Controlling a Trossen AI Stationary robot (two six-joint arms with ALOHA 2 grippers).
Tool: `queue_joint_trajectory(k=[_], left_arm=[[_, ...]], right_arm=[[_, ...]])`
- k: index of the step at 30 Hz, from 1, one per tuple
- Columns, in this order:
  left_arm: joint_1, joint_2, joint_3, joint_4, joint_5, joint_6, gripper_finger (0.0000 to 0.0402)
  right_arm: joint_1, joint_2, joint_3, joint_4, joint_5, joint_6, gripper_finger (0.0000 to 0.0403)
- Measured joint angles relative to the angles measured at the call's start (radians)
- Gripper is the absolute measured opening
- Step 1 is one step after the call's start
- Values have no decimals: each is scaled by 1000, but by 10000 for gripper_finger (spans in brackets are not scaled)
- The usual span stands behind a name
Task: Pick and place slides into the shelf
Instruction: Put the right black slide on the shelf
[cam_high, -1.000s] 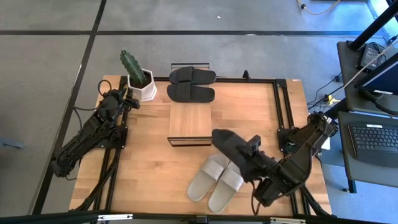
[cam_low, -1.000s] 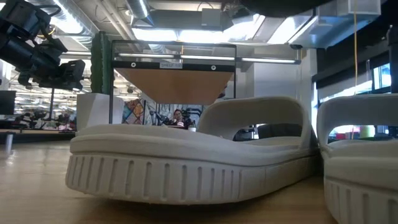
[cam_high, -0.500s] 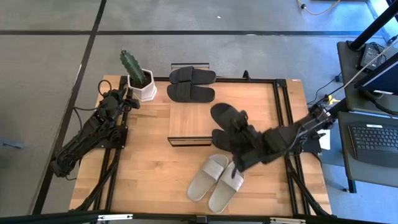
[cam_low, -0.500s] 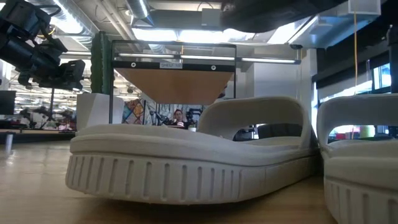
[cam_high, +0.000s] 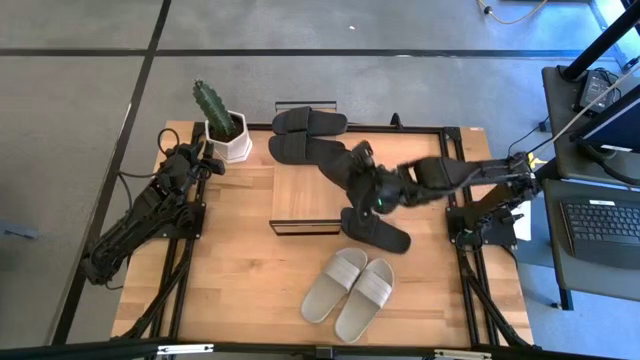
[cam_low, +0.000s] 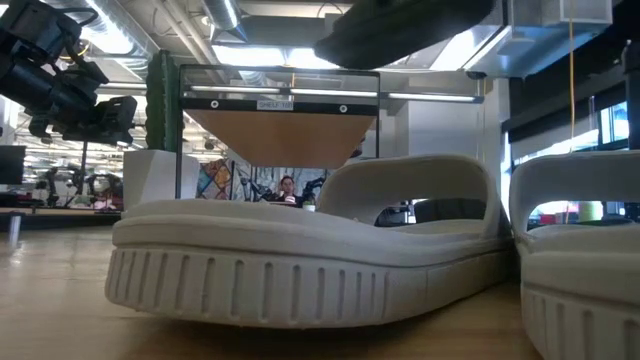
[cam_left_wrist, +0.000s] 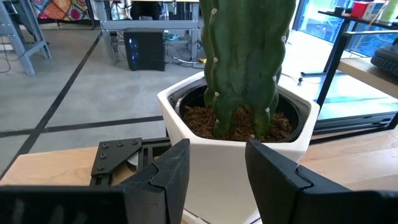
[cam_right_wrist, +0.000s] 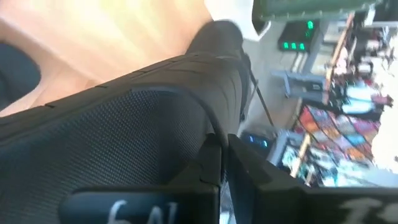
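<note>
Step in hand, by judgement: carry of one black slide (cam_high: 338, 163) to the shelf (cam_high: 306, 198). Right gripper (cam_high: 372, 190) clamped on the strap, fingers pinched together on it; slide aloft over the shelf's right edge, heel aimed at the far pair.

For a clean placement — level the sole before lowering, align lengthwise with the plank top, release only once seated.

Left gripper (cam_left_wrist: 214, 163) parked beside the cactus pot (cam_left_wrist: 239, 149), fingers apart, holding nothing.

Elsewhere: a second black slide (cam_high: 376, 230) flat on the table just right of the shelf's front; black pair (cam_high: 308, 135) on the back end of the shelf; grey-beige pair (cam_high: 349, 293) near the front edge.

Materials: strap of fine woven mesh, matte; grey-beige soles thick, moulded, ribbed along the side wall (cam_low: 300, 285); shelf top pale wood, dark frame.
</note>
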Motion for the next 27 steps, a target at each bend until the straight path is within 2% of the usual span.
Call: queue_joint_trajectory(k=[9, 14, 22, 27], left_arm=[[0, 0, 0, 1, 0, 0, 147], [0, 0, 0, 1, -5, 1, 147], [0, 0, 0, -3, -6, 0, 147], [0, 0, 0, -4, -6, 0, 147]], right_arm=[[-168, 0, -1, 281, -284, -348, 12], [-245, 16, -1, 385, -492, -487, 12], [-370, 112, -1, 507, -790, -660, 12], [-392, 174, -2, 533, -851, -690, 12]])
